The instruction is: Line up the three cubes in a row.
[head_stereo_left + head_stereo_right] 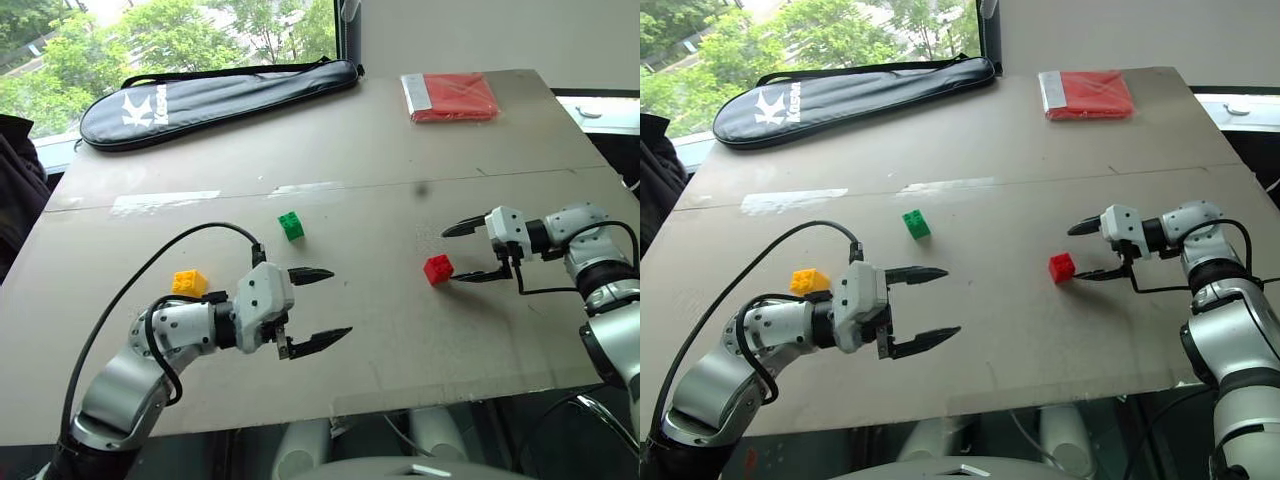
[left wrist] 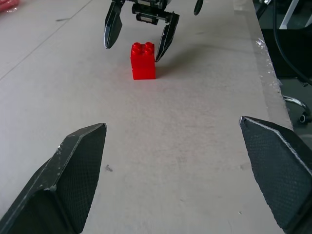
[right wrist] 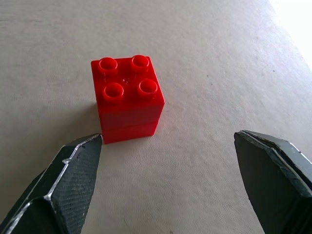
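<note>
Right hand (image 1: 465, 252) stands with its fingers spread wide just beside the red cube (image 1: 438, 269), holding nothing; from my head camera I read its near finger as almost at the cube's three o'clock side, the far finger up and away from it. My right wrist view gives me what the head camera cannot: the cube's four studs face up, it looks like two layers stacked, and one finger (image 3: 63, 180) sits close to its lower corner while the other is well apart. Whether that near finger touches the cube I cannot tell.

Left hand (image 1: 318, 308) is also spread open and empty, hanging over bare table (image 1: 400, 150) near the front edge, pointing toward three o'clock. Its wrist view looks straight across the table at the red cube and the right hand behind it, with that hand's finger tip next to the cube.

From the head camera I see the other two pieces, which neither wrist view gives me: the green cube (image 1: 291, 225) lies at about twelve o'clock from the left hand, and the yellow cube (image 1: 189, 283) at about nine o'clock, beside the left forearm. All three are well apart, not in a line.

At the table's far side I see a black racket bag (image 1: 220, 98) at eleven o'clock and a red packet (image 1: 454, 97) at one o'clock.
</note>
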You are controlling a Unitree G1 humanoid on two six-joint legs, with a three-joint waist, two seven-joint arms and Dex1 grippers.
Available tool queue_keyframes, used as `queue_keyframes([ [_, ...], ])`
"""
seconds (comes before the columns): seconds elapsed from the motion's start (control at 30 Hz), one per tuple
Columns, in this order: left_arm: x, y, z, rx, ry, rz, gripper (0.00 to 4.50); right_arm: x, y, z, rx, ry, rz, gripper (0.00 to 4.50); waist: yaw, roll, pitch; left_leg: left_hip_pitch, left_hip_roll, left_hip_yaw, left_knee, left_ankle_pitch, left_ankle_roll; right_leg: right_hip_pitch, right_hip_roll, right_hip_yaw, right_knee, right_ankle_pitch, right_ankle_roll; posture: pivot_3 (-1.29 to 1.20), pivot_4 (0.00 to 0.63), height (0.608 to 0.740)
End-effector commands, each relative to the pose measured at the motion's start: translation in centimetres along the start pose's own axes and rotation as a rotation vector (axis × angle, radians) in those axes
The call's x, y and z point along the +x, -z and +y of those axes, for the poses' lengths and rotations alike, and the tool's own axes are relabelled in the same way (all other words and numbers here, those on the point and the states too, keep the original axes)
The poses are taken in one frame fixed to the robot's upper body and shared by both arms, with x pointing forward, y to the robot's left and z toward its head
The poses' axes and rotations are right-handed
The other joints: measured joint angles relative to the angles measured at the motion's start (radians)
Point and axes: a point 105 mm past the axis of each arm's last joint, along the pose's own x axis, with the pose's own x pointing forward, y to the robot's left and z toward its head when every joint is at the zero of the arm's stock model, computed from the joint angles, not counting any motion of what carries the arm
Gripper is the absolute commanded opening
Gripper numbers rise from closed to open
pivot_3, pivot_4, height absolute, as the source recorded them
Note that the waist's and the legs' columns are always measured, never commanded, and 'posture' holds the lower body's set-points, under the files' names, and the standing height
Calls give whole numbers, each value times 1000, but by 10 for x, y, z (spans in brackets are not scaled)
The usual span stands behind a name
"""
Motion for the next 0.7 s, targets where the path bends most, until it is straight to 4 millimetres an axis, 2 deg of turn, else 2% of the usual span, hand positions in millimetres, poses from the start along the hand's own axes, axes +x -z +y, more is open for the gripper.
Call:
queue_keyframes([
  [0.03, -5, -12, 10, 26, -110, -85, 4500, -21, -6, -12, -61, 93, 11, 4439, 1, 0, 0, 0, 0, 0, 0, 0, 0, 0, 0, 0, 0, 0, 0, 0, 150, 732],
  [0.27, -21, -7, 19, -14, -272, -126, 4500, -57, -14, -2, 34, 218, -168, 4439, 5, 0, 0, 0, 1, 1, 0, 0, 0, 0, 0, 1, 1, 0, 0, 0, 150, 732],
  [0.37, -28, 3, 35, -43, -433, -122, 4500, -78, -19, 13, 115, 309, -312, 4439, 14, 1, -1, 1, 1, 0, 1, -2, 4, 1, -1, 1, 1, 0, 0, 0, 150, 732],
  [0.5, -29, 14, 48, -80, -629, -117, 4500, -94, -25, 31, 179, 422, -433, 4439, 24, 1, -1, 1, 1, 1, 1, -3, 5, 1, -1, 4, 1, 0, 0, 0, 150, 732],
  [0.6, -30, 23, 52, -102, -748, -95, 4500, -100, -32, 49, 219, 461, -506, 4439, 28, 1, -1, 2, 1, 2, 2, -3, 5, 2, 0, 6, 1, 1, 2, 0, 150, 732],
  [0.7, -29, 37, 57, -108, -811, -36, 4500, -96, -42, 64, 268, 488, -555, 4439, 28, 1, -1, 3, 1, 3, 1, -3, 5, 2, 0, 7, 1, 1, 2, 0, 150, 732],
])
